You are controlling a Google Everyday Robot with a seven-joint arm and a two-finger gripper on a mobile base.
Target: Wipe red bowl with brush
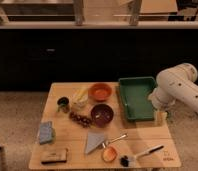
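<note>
Brush [143,154], white-handled, black-headed, lies on the wooden desk [67,136]; white arm [178,89] bends down, gripper [160,118] seemingly beside green plastic tray [137,97], grip state untellable.

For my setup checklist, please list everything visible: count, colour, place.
white-handled dish brush: 1, white and black, front right corner
dark red round bowl: 1, dark red, centre
orange round bowl: 1, orange, behind it
small orange dish: 1, orange, beside brush head
green plastic tray: 1, green, back right
silver metal spoon: 1, silver, behind small dish
grey cloth: 1, grey, left of spoon
blue sponge: 1, blue, left edge
dark grape-like cluster: 1, dark, centre left
dark cup: 1, dark, back left
yellow item, unclear: 1, yellow, beside cup
brown block: 1, brown, front left corner
wooden table: 1, light wood, centre
white robot arm: 1, white, right side
gripper: 1, light-coloured, at tray's front right corner
</note>
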